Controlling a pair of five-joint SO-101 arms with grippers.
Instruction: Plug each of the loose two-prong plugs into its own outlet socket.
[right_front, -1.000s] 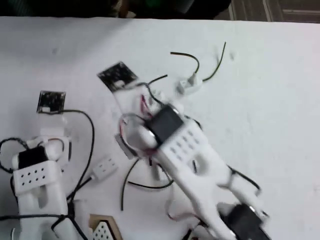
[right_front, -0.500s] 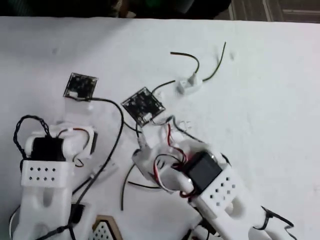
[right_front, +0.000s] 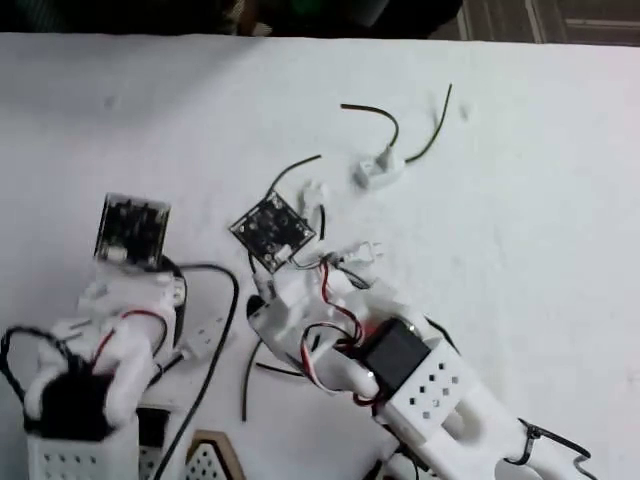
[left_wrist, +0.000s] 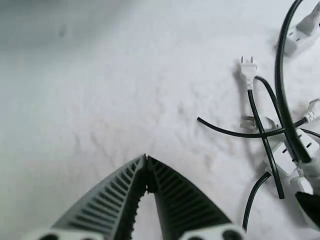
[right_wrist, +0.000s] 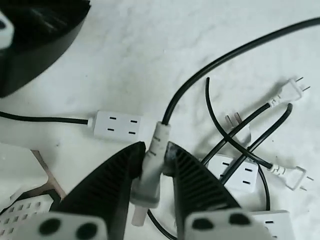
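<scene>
My right gripper (right_wrist: 154, 146) is shut on a white plug (right_wrist: 149, 172) whose black cord runs away across the table. Just past its tips lies a white outlet socket (right_wrist: 117, 125), also seen as the socket (right_front: 205, 335) between the two arms. Three loose two-prong plugs (right_wrist: 292, 89) (right_wrist: 296, 175) and a second socket (right_wrist: 241, 177) lie farther off among crossed cords. My left gripper (left_wrist: 146, 160) hangs shut and empty over bare table, apart from a loose plug (left_wrist: 247, 67) and a socket (left_wrist: 286, 156). Another socket (right_front: 378, 170) sits toward the back.
Black cords (right_front: 385, 125) curl around the back socket. A dark rounded part of the other arm (right_wrist: 35, 35) stands close to my right gripper. A perforated brown-edged piece (right_front: 205, 460) lies at the front edge. The white table (right_front: 540, 220) is bare on the right.
The right arm has drawn back from the table's middle toward the front. The left arm swung out toward the middle, then came back toward the front.
</scene>
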